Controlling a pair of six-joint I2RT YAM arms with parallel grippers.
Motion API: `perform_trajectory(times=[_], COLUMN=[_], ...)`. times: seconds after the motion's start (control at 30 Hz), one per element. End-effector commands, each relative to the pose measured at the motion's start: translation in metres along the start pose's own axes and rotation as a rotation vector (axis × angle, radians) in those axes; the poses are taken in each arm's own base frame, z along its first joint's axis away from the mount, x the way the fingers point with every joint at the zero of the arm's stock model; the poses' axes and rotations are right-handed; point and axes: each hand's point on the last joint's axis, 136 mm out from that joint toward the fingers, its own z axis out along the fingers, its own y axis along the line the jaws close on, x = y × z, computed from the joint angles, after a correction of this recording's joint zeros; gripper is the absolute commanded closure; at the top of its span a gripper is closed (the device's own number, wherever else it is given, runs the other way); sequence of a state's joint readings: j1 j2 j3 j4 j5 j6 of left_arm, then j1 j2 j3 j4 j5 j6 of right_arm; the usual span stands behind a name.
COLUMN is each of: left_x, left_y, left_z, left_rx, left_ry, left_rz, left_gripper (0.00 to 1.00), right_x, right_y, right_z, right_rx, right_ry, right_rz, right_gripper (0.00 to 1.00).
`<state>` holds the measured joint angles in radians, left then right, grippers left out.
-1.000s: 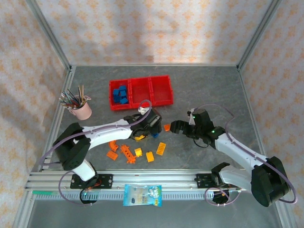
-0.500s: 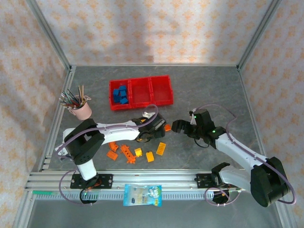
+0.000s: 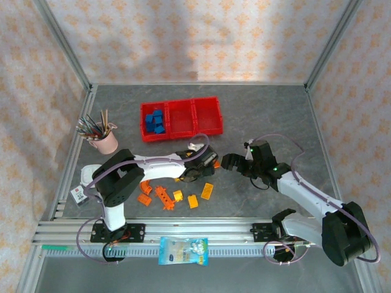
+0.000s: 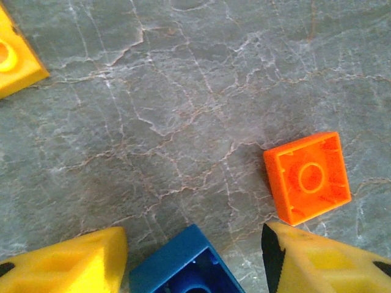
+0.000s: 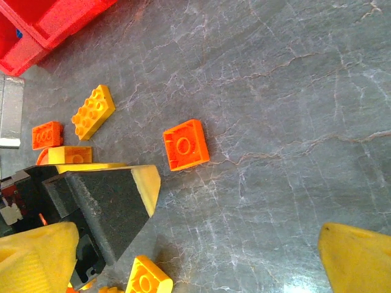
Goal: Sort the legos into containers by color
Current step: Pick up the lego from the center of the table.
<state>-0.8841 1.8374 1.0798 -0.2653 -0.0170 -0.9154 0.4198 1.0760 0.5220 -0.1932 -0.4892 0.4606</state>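
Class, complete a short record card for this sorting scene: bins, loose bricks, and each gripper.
bins: red three-part bin, blue bricks in its left compartment
loose bricks: orange and yellow, scattered on the table nearer the arms than the bin
left gripper: open, fingers either side of a blue brick lying on the table
right gripper: open, holding nothing, close to an orange square brick

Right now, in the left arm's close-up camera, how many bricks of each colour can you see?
Blue brick: 1
Orange brick: 1
Yellow brick: 1
Total: 3
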Motion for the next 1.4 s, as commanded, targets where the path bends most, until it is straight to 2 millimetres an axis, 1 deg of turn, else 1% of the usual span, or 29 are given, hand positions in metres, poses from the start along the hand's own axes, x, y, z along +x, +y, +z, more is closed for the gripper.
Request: perform_trajectory(times=[0.0, 0.13, 0.23, 0.4, 0.5, 0.53, 0.6, 0.77, 0.93, 1.03, 1.2, 1.3, 1.37], left_x=[0.0, 0.002, 0.005, 0.01, 0.008, 0.007, 0.007, 0.001, -0.006, -0.009, -0.014, -0.023, -0.033], left_y=[0.012, 0.021, 0.024, 0.028, 0.031, 0.032, 0.026, 0.013, 0.013, 0.011, 0.012, 0.008, 0.006], left_z=[0.004, 0.004, 0.0, -0.004, -0.01, -0.011, -0.009, -0.005, -0.01, -0.015, -0.025, -0.038, -0.053], left_rx=[-0.071, -0.111, -0.134, -0.162, -0.176, -0.176, -0.149, -0.129, -0.135, -0.122, -0.132, -0.112, -0.098], left_ry=[-0.016, -0.013, -0.018, -0.016, -0.034, -0.042, -0.038, -0.045, -0.071, -0.082, -0.101, -0.127, -0.162], left_rz=[0.02, 0.027, 0.034, 0.042, 0.037, 0.036, 0.038, 0.053, 0.055, 0.053, 0.057, 0.056, 0.054], left_gripper=[0.44, 0.42, 0.41, 0.41, 0.42, 0.43, 0.44, 0.52, 0.6, 0.65, 0.67, 0.67, 0.67], right_x=[0.001, 0.0, -0.001, 0.0, 0.0, 0.0, 0.0, -0.001, -0.001, -0.003, -0.007, -0.012, -0.019], right_y=[-0.006, -0.008, -0.008, -0.008, -0.008, -0.007, -0.007, -0.006, -0.005, -0.004, 0.006, 0.015, 0.024], right_z=[0.001, 0.001, 0.0, 0.0, 0.0, 0.0, 0.001, 0.0, -0.002, -0.003, -0.006, -0.01, -0.013], right_rx=[-0.002, -0.015, -0.019, -0.02, -0.022, -0.025, -0.03, -0.028, -0.03, -0.033, -0.059, -0.087, -0.117], right_ry=[-0.007, -0.004, -0.006, -0.002, 0.001, 0.001, -0.002, 0.0, -0.005, -0.007, -0.009, -0.017, -0.03], right_rz=[0.01, 0.026, 0.026, 0.026, 0.027, 0.028, 0.028, 0.026, 0.022, 0.009, -0.011, -0.03, -0.053], right_gripper=[0.0, 0.0, 0.0, 0.0, 0.0, 0.0, 0.0, 0.0, 0.0, 0.0, 0.0, 0.0, 0.0])
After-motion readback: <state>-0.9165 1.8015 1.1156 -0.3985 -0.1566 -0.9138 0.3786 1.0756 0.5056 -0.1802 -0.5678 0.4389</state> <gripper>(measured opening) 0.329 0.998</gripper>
